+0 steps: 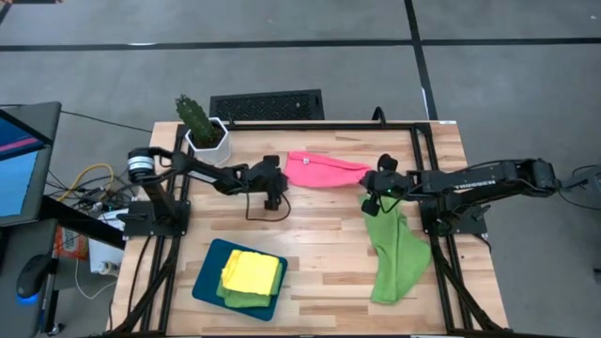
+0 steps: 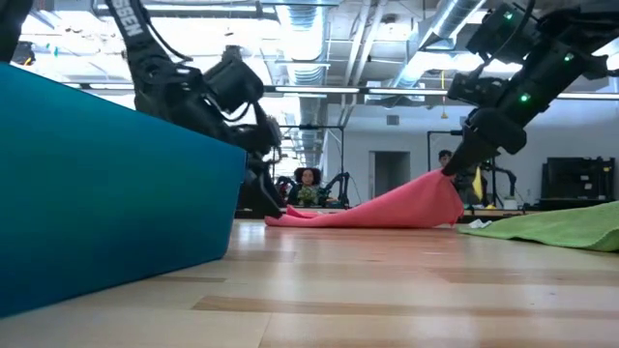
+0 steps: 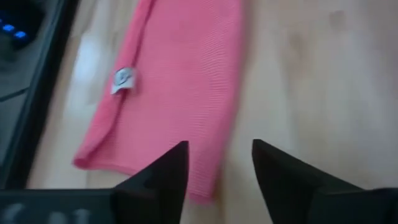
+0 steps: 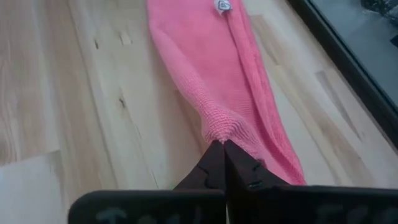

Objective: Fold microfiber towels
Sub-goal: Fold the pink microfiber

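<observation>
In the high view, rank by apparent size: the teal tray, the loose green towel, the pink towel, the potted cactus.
Largest to smallest:
1. Teal tray and loose green towel, too alike to rank
2. Pink towel
3. Potted cactus

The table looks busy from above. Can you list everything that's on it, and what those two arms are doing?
pink towel: one, pink, far middle of the table
green towel: one, lime green, right side
yellow towel: one, yellow, atop a green cloth in the tray
tray: one, dark teal, near left
cactus: one, green, white pot, far left corner
left gripper: open, by the pink towel's left end
right gripper: shut on the pink towel's right end
</observation>
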`<state>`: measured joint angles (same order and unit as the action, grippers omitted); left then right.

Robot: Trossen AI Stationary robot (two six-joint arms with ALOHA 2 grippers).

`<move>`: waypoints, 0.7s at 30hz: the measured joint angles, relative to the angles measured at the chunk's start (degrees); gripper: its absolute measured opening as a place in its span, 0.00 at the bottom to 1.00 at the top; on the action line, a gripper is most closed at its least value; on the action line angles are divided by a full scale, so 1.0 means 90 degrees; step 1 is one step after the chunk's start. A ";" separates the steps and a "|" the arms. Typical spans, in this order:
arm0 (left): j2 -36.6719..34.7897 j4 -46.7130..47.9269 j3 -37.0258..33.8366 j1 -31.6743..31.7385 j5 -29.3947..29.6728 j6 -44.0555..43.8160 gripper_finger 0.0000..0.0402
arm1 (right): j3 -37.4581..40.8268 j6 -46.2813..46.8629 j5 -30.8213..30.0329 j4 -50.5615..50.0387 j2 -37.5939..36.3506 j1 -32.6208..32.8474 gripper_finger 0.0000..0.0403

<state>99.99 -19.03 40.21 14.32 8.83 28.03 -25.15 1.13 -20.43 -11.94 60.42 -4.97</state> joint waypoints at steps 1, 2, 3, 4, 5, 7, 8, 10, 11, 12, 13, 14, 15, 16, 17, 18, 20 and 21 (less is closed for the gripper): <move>0.0085 0.0015 0.0085 0.0005 0.0142 0.0008 0.45 | 0.0000 0.0000 0.0020 -0.0006 0.0000 0.0001 0.02; 0.0153 0.0016 0.0164 0.0008 0.0245 0.0027 0.47 | 0.0000 -0.0001 0.0061 -0.0006 0.0000 0.0000 0.02; 0.0192 0.0047 0.0233 0.0005 0.0273 0.0027 0.49 | 0.0000 -0.0001 0.0097 -0.0004 0.0000 0.0000 0.02; 0.0227 0.0154 0.0294 0.0005 0.0270 0.0029 0.51 | 0.0000 -0.0002 0.0108 -0.0006 0.0000 0.0000 0.02; 0.0263 0.0303 0.0359 0.0007 0.0255 0.0046 0.52 | 0.0000 -0.0003 0.0116 -0.0007 0.0000 0.0000 0.02; 0.0267 0.0704 0.0385 0.0038 0.0164 0.0054 0.53 | 0.0000 -0.0007 0.0114 -0.0005 0.0000 0.0002 0.02; 0.0286 0.0817 0.0429 0.0059 0.0105 0.0069 0.53 | 0.0000 -0.0007 0.0117 -0.0007 0.0000 0.0002 0.02; 0.0325 0.0947 0.0431 0.0092 0.0065 -0.0006 0.53 | 0.0000 -0.0054 0.0114 -0.0002 0.0000 0.0002 0.02; 0.0327 0.1000 0.0431 0.0113 0.0063 -0.0048 0.52 | 0.0000 -0.0104 0.0114 -0.0001 0.0000 0.0001 0.03; 0.0378 0.1001 0.0431 0.0131 0.0048 -0.0124 0.51 | 0.0000 -0.0138 0.0115 0.0001 0.0000 0.0000 0.03; 0.0426 0.0951 0.0429 0.0146 0.0059 -0.0189 0.50 | 0.0000 -0.0156 0.0117 0.0003 0.0000 0.0000 0.03; 0.0432 0.0904 0.0428 0.0167 0.0059 -0.0278 0.48 | 0.0000 -0.0158 0.0117 0.0008 0.0000 0.0000 0.02; 0.0435 0.0863 0.0422 0.0200 0.0049 -0.0344 0.46 | 0.0000 -0.0160 0.0117 0.0013 0.0000 0.0000 0.02; 0.0441 0.0832 0.0421 0.0237 0.0025 -0.0412 0.44 | 0.0000 -0.0165 0.0117 0.0020 0.0000 0.0000 0.02; 0.0446 0.0806 0.0420 0.0286 -0.0059 -0.0479 0.42 | 0.0000 -0.0165 0.0117 0.0017 0.0000 0.0005 0.02; 0.0449 0.0810 0.0422 0.0340 -0.0173 -0.0521 0.40 | 0.0000 -0.0143 0.0117 0.0010 0.0000 0.0012 0.02; 0.0453 0.0867 0.0422 0.0424 -0.0291 -0.0614 0.34 | 0.0000 -0.0129 0.0119 0.0010 0.0000 0.0012 0.02; 0.0453 0.0905 0.0424 0.0478 -0.0352 -0.0647 0.31 | 0.0000 -0.0127 0.0119 0.0011 0.0000 0.0012 0.02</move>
<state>104.07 -10.88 44.03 18.63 5.66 22.21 -25.15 -0.02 -19.35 -11.85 60.42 -4.86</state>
